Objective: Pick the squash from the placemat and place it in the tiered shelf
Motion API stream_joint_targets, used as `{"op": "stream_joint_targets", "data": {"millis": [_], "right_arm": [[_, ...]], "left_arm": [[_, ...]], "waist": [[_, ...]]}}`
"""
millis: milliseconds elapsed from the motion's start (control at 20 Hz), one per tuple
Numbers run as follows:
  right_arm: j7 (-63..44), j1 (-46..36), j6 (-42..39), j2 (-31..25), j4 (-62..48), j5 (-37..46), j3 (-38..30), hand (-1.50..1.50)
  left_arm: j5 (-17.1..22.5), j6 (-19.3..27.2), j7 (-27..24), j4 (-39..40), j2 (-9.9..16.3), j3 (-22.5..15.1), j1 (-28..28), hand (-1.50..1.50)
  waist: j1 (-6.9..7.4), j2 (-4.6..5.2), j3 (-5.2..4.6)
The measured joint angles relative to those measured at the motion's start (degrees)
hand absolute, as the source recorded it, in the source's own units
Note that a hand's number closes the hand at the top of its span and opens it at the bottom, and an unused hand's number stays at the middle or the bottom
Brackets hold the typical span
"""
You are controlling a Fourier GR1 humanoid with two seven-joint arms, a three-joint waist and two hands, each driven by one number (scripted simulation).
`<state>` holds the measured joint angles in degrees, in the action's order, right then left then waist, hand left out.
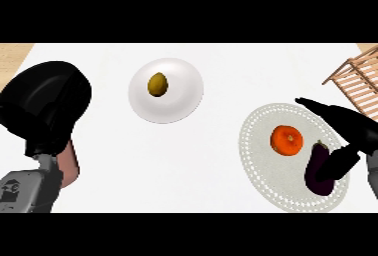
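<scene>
Left hand [46, 107] large at the near left edge, finger state impossible to tell. Right hand [347, 135] spread over placemat [258, 150], thumb at eggplant [320, 172]; orange squash [287, 140] just left of it, untouched. Tiered shelf [358, 77] beyond fingertips.

One head view looks steeply down on the white counter [214, 165], fairly close; the tiered shelf [358, 82], probably cropped, sits at its far right corner.

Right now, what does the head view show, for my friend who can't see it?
The robot's right hand reaches over a round placemat holding an orange squash and a purple eggplant. A white plate farther back holds a small brownish-yellow fruit; a wooden shelf stands far right.
</scene>
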<state>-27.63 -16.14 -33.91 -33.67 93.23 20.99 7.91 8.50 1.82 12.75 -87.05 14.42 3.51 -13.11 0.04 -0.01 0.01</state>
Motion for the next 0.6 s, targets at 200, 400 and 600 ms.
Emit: {"op": "stream_joint_targets", "data": {"millis": [200, 400, 600], "right_arm": [[1.42, -0.04, 0.5, 3.02, -2.16, 3.68, 0.11, -1.5], [3.12, -0.21, 1.04, 5.97, -4.39, 6.84, 0.08, -1.5], [5.61, -0.99, 1.65, 7.94, -8.52, 9.69, -0.6, -1.5]], "left_arm": [[-0.98, 0.29, 0.08, -1.33, -1.45, -0.36, 1.24, 0.0], [-1.02, -0.68, -0.05, 0.93, -1.28, 1.02, -0.9, 0.0], [-1.37, -0.8, 1.11, 1.53, -1.38, 1.63, -3.13, 0.0]], "waist": [[0.08, 0.0, -0.01], [0.03, 0.03, -0.01], [0.04, 0.04, -0.01]]}}
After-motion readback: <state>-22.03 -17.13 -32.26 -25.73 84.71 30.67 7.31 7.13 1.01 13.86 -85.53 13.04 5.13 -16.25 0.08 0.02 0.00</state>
